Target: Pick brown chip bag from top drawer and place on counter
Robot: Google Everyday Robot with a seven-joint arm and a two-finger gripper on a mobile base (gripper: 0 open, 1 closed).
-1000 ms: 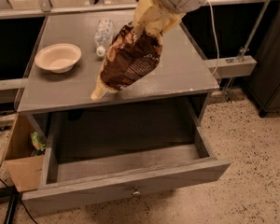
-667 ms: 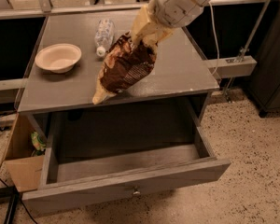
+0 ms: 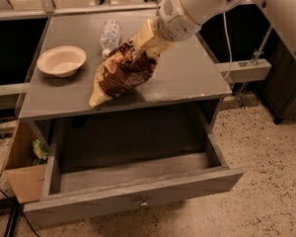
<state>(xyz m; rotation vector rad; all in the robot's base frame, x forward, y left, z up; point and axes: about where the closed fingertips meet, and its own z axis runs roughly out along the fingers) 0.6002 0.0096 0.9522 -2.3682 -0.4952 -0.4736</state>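
Note:
The brown chip bag (image 3: 122, 73) hangs tilted from my gripper (image 3: 144, 42), its pale lower end touching or just above the counter (image 3: 187, 78) near the front edge. The gripper is shut on the bag's upper end, over the middle of the counter. The top drawer (image 3: 133, 194) stands pulled open below, its inside bare, with a small metal knob (image 3: 144, 202) on its front.
A pale bowl (image 3: 62, 60) sits on the counter's left side. A clear plastic bottle (image 3: 110, 34) lies at the back, just behind the bag. A cardboard box (image 3: 20, 174) with a small green packet (image 3: 39, 149) stands left of the drawer. Dark cabinets stand at the right.
The arm has moved the bag down and a little back over the counter; the bag's lower end now sits at the counter surface.

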